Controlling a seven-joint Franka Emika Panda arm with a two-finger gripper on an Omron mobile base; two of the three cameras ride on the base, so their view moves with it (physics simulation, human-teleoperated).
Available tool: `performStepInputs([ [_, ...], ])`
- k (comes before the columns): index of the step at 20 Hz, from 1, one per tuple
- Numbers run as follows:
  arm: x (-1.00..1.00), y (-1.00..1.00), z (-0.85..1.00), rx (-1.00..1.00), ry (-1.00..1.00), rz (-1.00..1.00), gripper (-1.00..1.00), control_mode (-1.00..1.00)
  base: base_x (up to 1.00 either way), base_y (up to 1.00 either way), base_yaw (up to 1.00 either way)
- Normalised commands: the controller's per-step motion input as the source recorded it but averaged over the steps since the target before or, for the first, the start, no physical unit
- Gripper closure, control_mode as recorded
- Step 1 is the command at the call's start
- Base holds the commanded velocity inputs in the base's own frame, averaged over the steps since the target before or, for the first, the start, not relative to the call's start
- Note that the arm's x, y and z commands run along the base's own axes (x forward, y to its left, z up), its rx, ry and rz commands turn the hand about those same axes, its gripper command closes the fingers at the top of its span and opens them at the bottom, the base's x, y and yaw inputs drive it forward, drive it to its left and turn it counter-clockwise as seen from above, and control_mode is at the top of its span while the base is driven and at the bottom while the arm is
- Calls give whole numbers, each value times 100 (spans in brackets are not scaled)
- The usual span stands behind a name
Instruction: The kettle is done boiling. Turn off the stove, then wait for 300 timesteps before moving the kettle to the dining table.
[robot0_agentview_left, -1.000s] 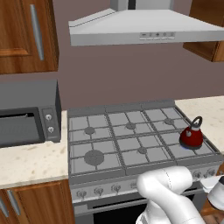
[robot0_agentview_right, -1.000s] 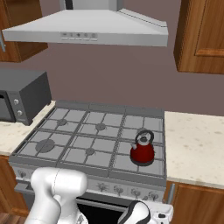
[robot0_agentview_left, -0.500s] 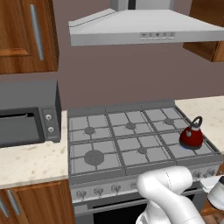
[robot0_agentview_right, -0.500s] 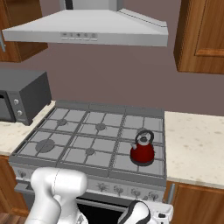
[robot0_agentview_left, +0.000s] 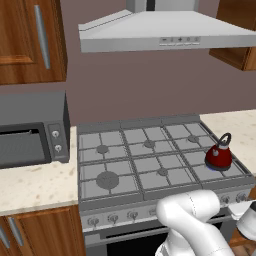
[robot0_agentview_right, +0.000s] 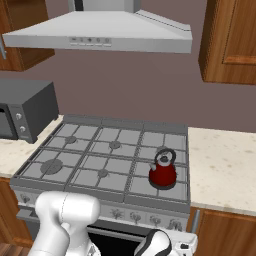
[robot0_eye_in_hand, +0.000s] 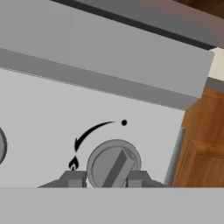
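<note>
One kettle (robot0_agentview_left: 218, 156) sitting on one stove (robot0_agentview_left: 150, 165). Six burners showing under the grates. One microwave (robot0_agentview_left: 31, 131) standing on the surface, carrying two dials. One range hood (robot0_agentview_left: 165, 32) hanging overhead. Two knobs (robot0_eye_in_hand: 113, 165) showing in hand view.

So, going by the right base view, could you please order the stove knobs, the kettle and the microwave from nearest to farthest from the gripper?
1. Stove knobs: on the front panel just above the gripper.
2. Kettle: on the front right burner.
3. Microwave: far left, on the counter.
</note>
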Motion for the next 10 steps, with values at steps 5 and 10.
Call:
performStepInputs([
  [5, 0, 0, 0, 0, 0, 0, 100, -100, 0, 0, 0],
  [10, -4, -8, 1, 4, 0, 0, 100, -100, 0, 0, 0],
])
